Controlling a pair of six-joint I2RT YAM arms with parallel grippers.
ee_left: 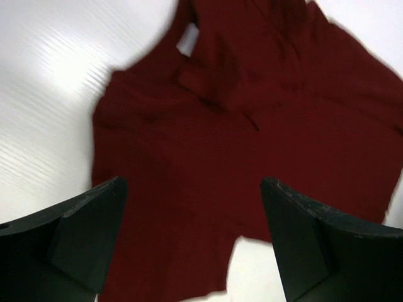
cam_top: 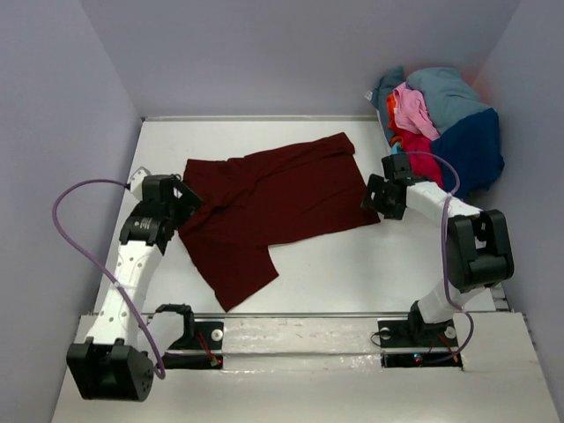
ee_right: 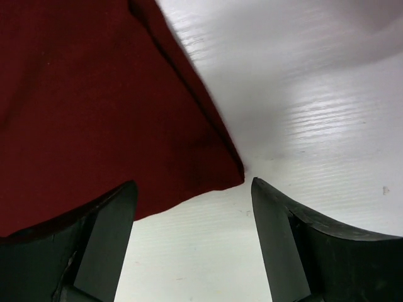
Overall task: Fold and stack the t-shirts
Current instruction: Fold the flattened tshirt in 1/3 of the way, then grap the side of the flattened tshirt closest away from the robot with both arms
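Rumpled dark maroon cloth t-shirt (cam_top: pixel 273 207) flat on white desk (cam_top: pixel 352 273), left hand (ee_left: pixel 191 189) spread above its left edge, right hand (ee_right: pixel 193 185) spread over its right corner, heap of pink, teal, navy, red t-shirts (cam_top: pixel 441 119) at far right corner, in top view only

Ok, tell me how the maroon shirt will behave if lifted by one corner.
The maroon shirt will likely go floppy: it lies creased and folded over itself, so a lifted corner should drape. It looks thin and flat, so probably light. On the smooth table it would probably bunch when pushed.
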